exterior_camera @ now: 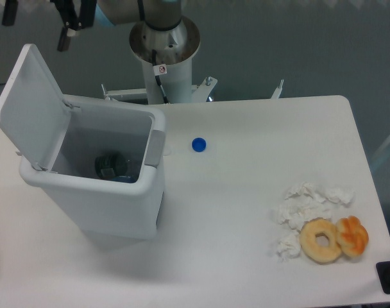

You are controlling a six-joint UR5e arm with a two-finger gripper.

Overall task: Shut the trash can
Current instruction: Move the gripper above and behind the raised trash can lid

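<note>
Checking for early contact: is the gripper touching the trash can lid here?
Apart. The fixed camera shows the gripper at the top edge with grey background between its fingers and the raised lid of the trash can.

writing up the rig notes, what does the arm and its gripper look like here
Only part of it shows at the top edge. The gripper has two dark, nearly black fingers. The arm is silver-grey with a light blue patch, on a round metal pedestal bearing a small red-and-white sticker and a thin dark cable.
</note>
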